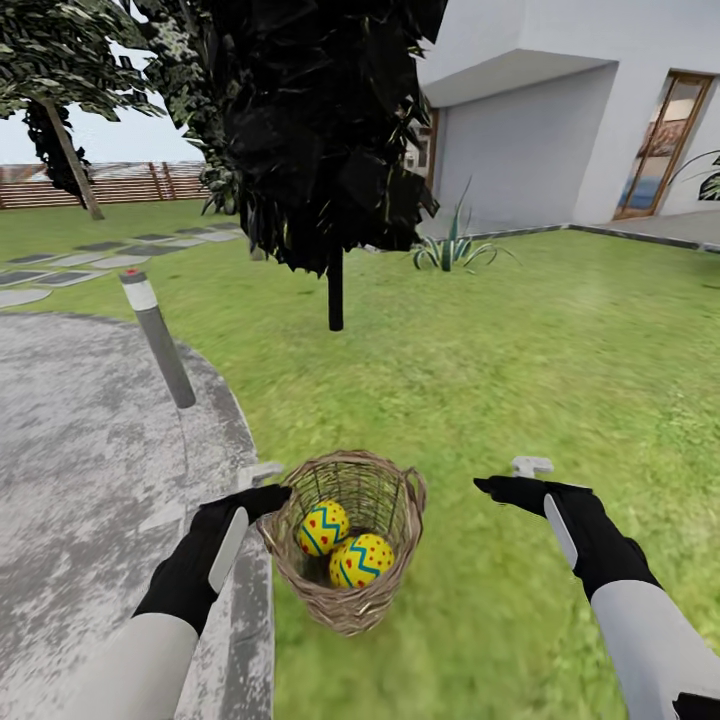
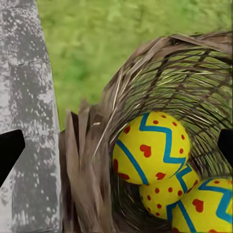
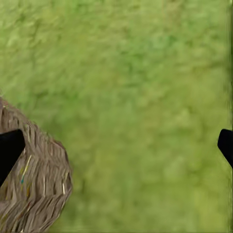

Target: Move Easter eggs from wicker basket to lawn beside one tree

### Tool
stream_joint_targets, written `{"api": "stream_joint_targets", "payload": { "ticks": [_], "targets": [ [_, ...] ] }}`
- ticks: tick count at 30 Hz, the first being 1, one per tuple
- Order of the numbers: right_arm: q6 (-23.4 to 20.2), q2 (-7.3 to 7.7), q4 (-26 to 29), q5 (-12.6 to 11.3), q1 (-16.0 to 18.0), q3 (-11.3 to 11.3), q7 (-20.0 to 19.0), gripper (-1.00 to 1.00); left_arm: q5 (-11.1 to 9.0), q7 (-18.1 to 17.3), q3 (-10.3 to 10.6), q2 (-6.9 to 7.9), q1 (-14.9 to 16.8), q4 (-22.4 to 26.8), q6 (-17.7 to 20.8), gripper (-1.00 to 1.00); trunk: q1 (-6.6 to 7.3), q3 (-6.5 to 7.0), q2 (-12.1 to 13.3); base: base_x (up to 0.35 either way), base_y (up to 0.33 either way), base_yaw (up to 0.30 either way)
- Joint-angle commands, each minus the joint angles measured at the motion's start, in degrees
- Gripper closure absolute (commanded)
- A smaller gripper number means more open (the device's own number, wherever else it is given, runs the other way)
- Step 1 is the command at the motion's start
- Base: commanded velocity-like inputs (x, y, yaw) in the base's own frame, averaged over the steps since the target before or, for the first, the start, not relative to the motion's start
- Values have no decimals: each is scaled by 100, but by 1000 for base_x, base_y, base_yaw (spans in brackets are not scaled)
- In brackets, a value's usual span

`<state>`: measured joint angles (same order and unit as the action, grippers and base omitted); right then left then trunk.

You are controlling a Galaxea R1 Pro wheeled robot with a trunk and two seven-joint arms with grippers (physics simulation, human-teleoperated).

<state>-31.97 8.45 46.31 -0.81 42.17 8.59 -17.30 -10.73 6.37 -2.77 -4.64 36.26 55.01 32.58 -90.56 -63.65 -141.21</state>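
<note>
The wicker basket (image 1: 395,590) stands on the lawn (image 1: 560,340) at the patio's edge, close in front of me. Two yellow Easter eggs (image 1: 322,527) with blue zigzags and red marks show inside it in the head view. The left wrist view looks into the basket (image 2: 160,82) and shows all three eggs (image 2: 150,148) piled together. My left gripper (image 1: 268,482) hovers open at the basket's left rim, holding nothing. My right gripper (image 1: 512,476) hangs open over grass to the basket's right, with the basket's side (image 3: 29,194) at the edge of its view. A pale-trunked tree (image 1: 70,150) stands far off at the back left.
A round grey stone patio (image 1: 90,450) lies left of the basket, with a grey bollard (image 1: 160,340) on its edge. A thin-trunked black conifer (image 1: 335,290) stands straight ahead. A spiky plant (image 1: 455,250) and a white house (image 1: 560,120) are at the back right.
</note>
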Motion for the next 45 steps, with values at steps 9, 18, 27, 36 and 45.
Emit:
{"api": "stream_joint_targets", "payload": {
  "ticks": [9,18,27,36,45],
  "targets": [
    [-37,-32,63,2,2,20,755,-100,-43,73,-197,26,21,1636,2564,-100,-2,-6,-2,294,-121,0],
    [-35,-26,72,-33,2,28,883,-100,-38,167,-504,30,-15,1460,2617,-100,-2,-6,-2,29,-3,0],
    [-71,-33,78,-51,2,29,878,-100,-38,640,-715,5,-20,522,2596,-100,-2,-6,-2,0,0,0],
    [-72,-28,80,-51,2,29,878,-100,-56,741,-726,-9,-19,506,2587,-100,-2,-6,-2,0,0,0],
    [-71,-27,76,-51,2,29,878,-100,-60,743,-720,-11,-20,495,2579,-100,-24,-23,-42,0,0,0]
  ]
}}
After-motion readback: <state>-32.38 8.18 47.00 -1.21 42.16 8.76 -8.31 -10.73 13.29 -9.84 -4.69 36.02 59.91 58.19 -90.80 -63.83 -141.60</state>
